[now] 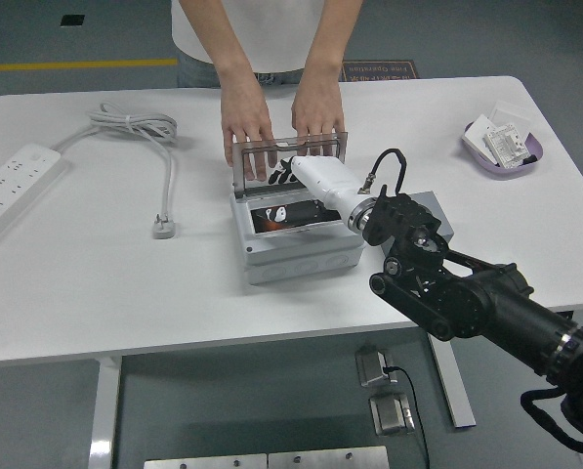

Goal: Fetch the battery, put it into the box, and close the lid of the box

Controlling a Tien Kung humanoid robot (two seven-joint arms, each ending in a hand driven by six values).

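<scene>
Inside the grey box [296, 249] lies the battery [286, 217]; robot hand [306, 174] grip unclear.

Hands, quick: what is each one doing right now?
Left hand: not in view.
Right hand: over the open box, fingers hidden; grip cannot be told.
Person's hands: steadying the lid.

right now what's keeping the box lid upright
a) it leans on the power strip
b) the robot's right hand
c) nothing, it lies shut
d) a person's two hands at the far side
d: the person's hands rest on the clear lid from behind, holding it up over the grey box, while the robot's right hand reaches inside.
</scene>
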